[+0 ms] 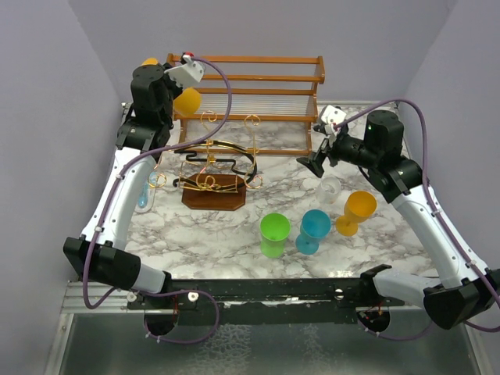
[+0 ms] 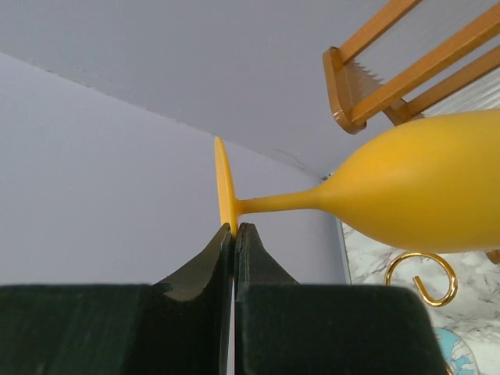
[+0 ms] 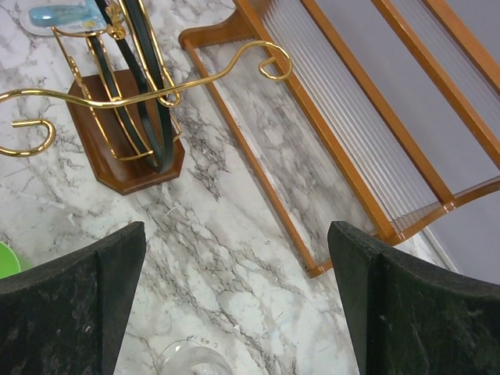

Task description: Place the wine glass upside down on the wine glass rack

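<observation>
Wine glass [image 2: 422,195]: yellow, lying on its side in the air, bowl pointing toward the left end of the wooden shelf [image 1: 250,86], well above the desk [image 1: 219,234].
Left gripper [image 2: 234,234]: fingers pressed together on the rim of the glass's foot; stem runs level from there to the bowl.
Wine glass rack [image 1: 215,168]: gold and black wire on a dark octagonal base, standing on the desk in front of the shelf, below and right of the held glass. No glass hangs on it.
Right gripper [image 3: 236,234]: jaws spread wide, holding nothing, hovering to the right of the rack; clear glass [image 3: 191,359] just beneath it.
Also on desk, front right: green cup [image 1: 274,234], blue goblet [image 1: 314,230], orange goblet [image 1: 357,211], all upright.
</observation>
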